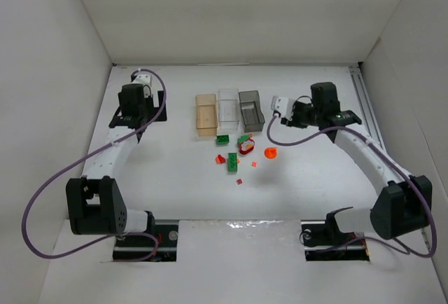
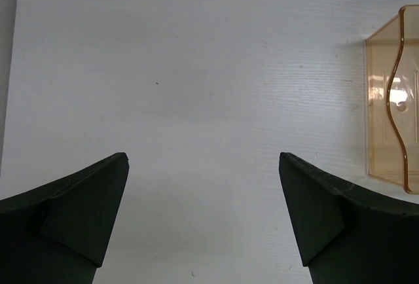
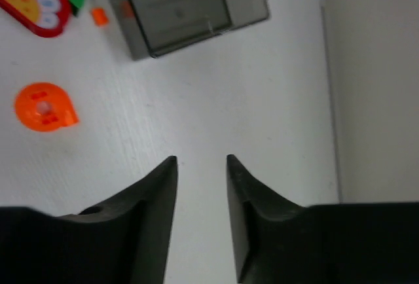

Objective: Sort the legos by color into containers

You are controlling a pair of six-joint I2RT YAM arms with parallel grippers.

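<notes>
Hovering above the table (image 1: 182,195): left end effector (image 2: 203,158) spread wide, right end effector (image 3: 201,159) narrowly apart, empty.

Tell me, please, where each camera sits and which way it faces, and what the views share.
Top external: above and behind the bases, looking down and forward over the table; the left arm and right arm show whole.
Left wrist: looks down at bare table, the tan-orange bin at the right edge; left gripper wide open.
Right wrist: looks down at the grey bin and round orange piece; right gripper narrowly apart.
Shared: the top view shows both bins and that piece too.
</notes>
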